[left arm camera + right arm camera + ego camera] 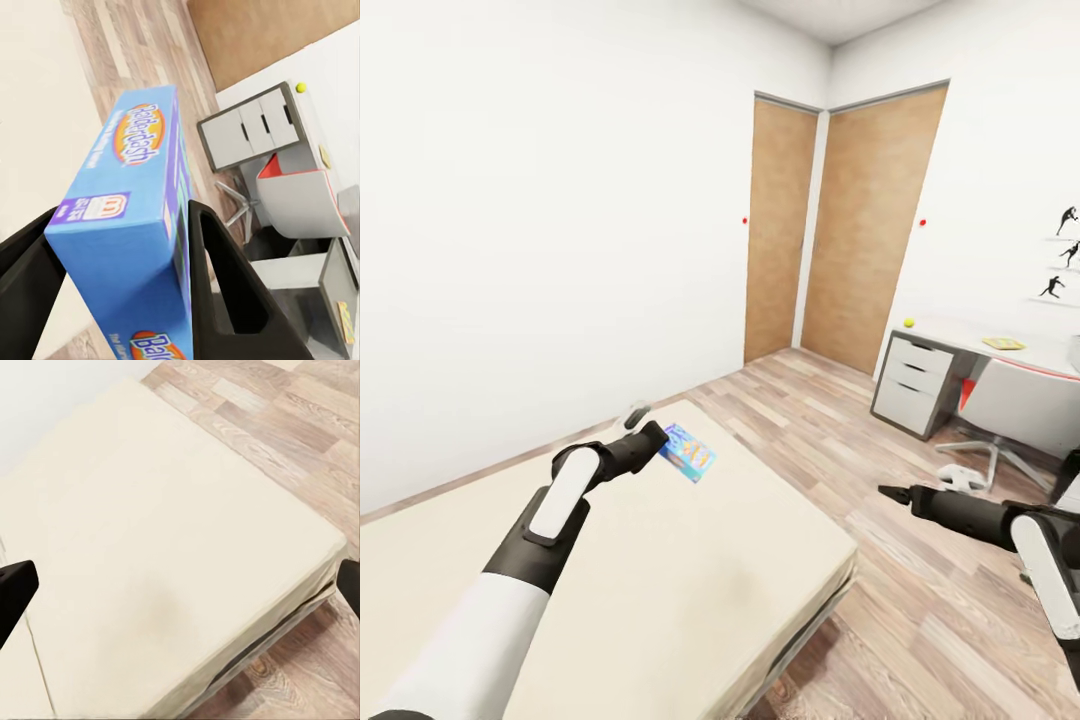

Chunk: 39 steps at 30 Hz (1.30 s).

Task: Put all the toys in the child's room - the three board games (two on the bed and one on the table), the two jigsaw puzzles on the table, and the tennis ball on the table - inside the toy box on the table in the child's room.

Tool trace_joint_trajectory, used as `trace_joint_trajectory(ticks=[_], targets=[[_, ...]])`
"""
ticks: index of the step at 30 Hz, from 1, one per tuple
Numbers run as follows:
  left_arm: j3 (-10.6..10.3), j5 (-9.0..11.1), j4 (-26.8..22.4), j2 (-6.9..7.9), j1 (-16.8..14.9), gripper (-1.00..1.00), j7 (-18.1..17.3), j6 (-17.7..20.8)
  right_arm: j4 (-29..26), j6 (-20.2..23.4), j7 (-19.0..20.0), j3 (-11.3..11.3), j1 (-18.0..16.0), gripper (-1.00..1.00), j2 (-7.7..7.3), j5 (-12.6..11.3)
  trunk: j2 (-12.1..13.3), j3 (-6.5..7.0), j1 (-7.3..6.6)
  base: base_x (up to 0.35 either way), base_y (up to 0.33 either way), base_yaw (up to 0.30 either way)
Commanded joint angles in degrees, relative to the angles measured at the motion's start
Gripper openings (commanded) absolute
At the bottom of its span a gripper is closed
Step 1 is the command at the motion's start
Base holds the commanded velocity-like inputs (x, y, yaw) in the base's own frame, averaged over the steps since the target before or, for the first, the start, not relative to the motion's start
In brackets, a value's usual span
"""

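Our left claw point(120, 262) clamps a blue Balderdash board-game box point(139, 187) above the beige-mattressed bed point(690, 560); our right claw point(180, 585) gapes wide, empty.

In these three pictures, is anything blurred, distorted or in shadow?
Head view: wide-angle bending of the brown wooden doors, with even light. Left wrist view: the blue rectangular board game box between the left hand fingers looms large, lettering slightly soft. Right wrist view: the plain beige mattress shows a faint dark smudge.
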Motion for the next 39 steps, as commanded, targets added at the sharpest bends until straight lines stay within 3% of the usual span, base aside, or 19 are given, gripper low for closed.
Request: trace_joint_trajectory(ticks=[1, 4, 9, 31, 39], targets=[[0.0, 0.9, -0.1, 0.01, 0.0, -1.0, 0.6, 0.0, 0.0, 0.2, 0.6, -0.1, -0.1, 1.0, 0.04, 0.6, 0.3, 0.01, -0.21, 0.0, 0.0, -0.187], [0.8, 1.0, -0.2, 0.79, 0.2, -1.0, 0.5, 0.2, 1.0, 0.1, 0.6, 1.1, -0.6, 1.0, 2.11, 0.8, 1.5, 0.33, -0.87, 0.0, 0.0, -0.181], [1.3, 1.0, -0.2, 1.24, 0.3, -1.0, 0.5, 0.5, 2.0, -0.2, 0.5, 1.8, -0.9, 1.0, 3.52, 0.9, 3.5, 0.84, -1.96, 0.0, 0.0, -0.167], [1.7, 0.9, 0.2, 1.41, 0.4, -1.0, 0.4, 0.6, 3.4, -0.6, 0.7, 1.7, -1.3, 1.0, 3.81, 0.8, 12.3, 4.04, -6.79, 0.0, 0.0, -0.046], [1.6, 0.8, 0.2, 1.36, 0.3, -1.0, 0.4, 0.6, 3.3, -0.6, 0.7, 1.7, -1.3, 1.0, 3.75, 0.9, 12.3, 4.02, -6.79, 0.0, 0.0, -0.002]])
